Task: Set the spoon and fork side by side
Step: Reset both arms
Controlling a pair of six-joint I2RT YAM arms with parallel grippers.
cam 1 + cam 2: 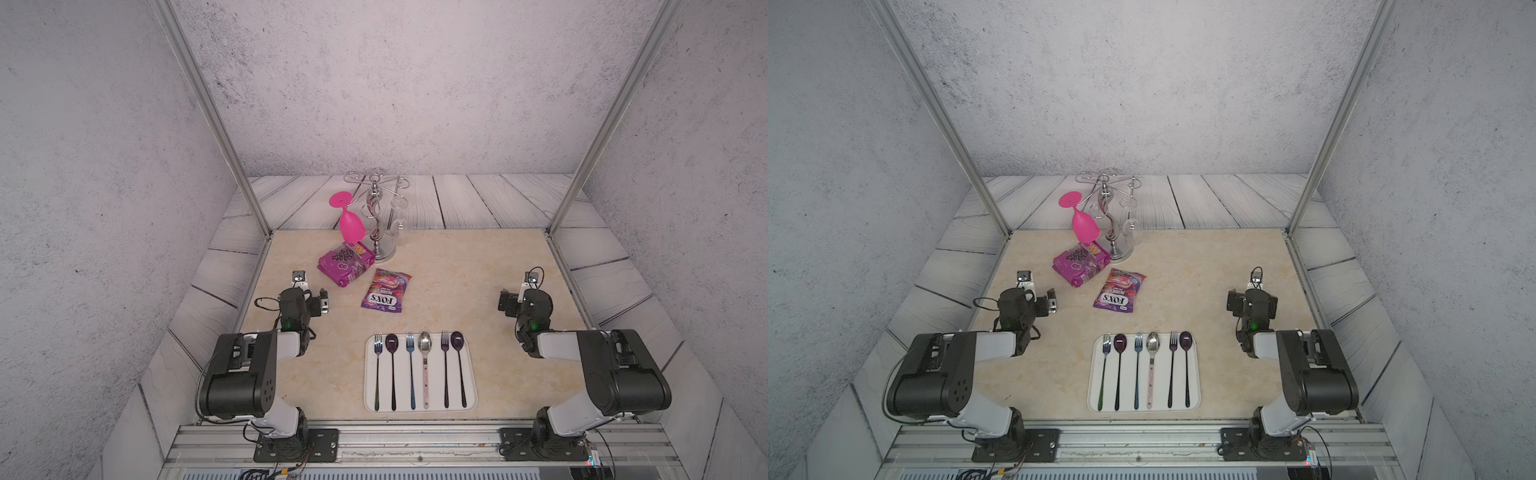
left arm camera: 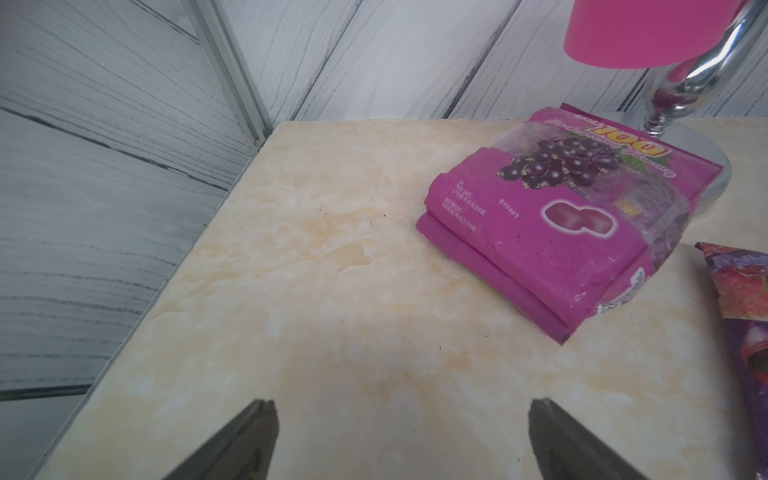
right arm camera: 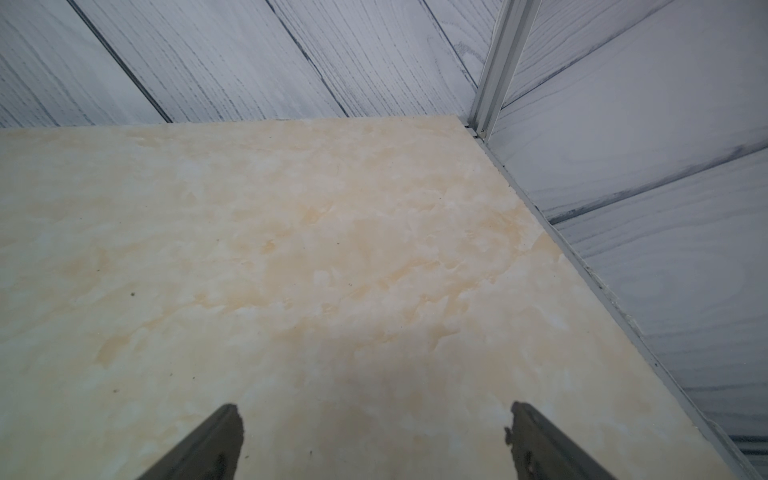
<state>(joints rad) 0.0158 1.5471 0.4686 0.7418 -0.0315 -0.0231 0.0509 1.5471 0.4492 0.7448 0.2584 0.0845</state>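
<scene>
A white tray [image 1: 471, 374] [image 1: 1196, 374] lies near the table's front edge, between the two arms. In it, side by side and handles toward the front, lie a fork [image 1: 377, 347], a dark spoon [image 1: 392, 343], a blue-handled fork [image 1: 410, 345], a silver spoon [image 1: 424, 342], another fork [image 1: 445, 341] and another dark spoon [image 1: 457, 340]. My left gripper [image 1: 324, 301] [image 2: 401, 405] hovers open over bare table, left of and behind the tray. To the tray's right and behind it, my right gripper [image 1: 505, 301] [image 3: 374, 409] is open too, with nothing between its fingers.
A pink candy bag [image 1: 345, 266] [image 2: 561, 232] and a purple Fox's bag [image 1: 384, 291] lie behind the tray. Further back stands a chrome glass rack [image 1: 380, 216] with a pink glass [image 1: 351, 224] hanging upside down. Aluminium posts [image 1: 232, 145] and walls bound the table.
</scene>
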